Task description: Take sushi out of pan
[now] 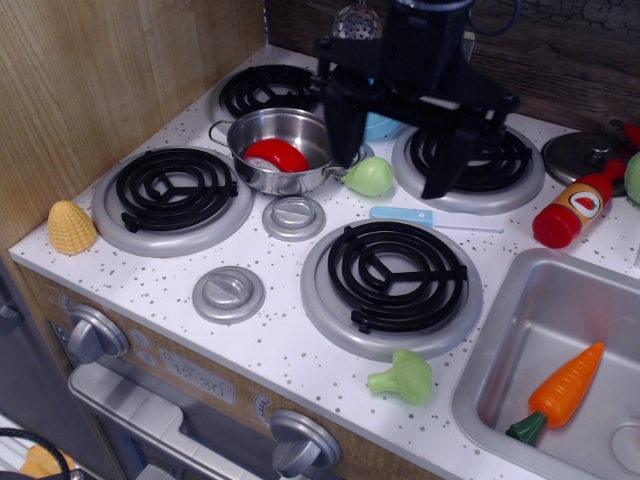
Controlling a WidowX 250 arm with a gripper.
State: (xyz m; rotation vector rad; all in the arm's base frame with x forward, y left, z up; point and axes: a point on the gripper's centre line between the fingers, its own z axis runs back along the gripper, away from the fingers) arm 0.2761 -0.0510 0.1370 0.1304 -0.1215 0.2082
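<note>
The sushi [276, 155], a glossy red-topped toy piece, lies inside the pan [262, 176], a small shiny steel pot with two loop handles, between the two left burners. My gripper [393, 168] is black, open wide, and hangs above the stove just right of the pan. Its left finger [343, 128] is by the pan's right rim and its right finger [445, 160] is over the back right burner. It holds nothing.
A pale green toy [370, 176] lies right of the pan, under the gripper. A blue spatula [410, 216], a red bottle [572, 212], a steel lid [585, 152], broccoli [404, 378], corn [71, 227] and a carrot [563, 390] in the sink [510, 330] are around. A blue bowl [380, 126] is behind the gripper.
</note>
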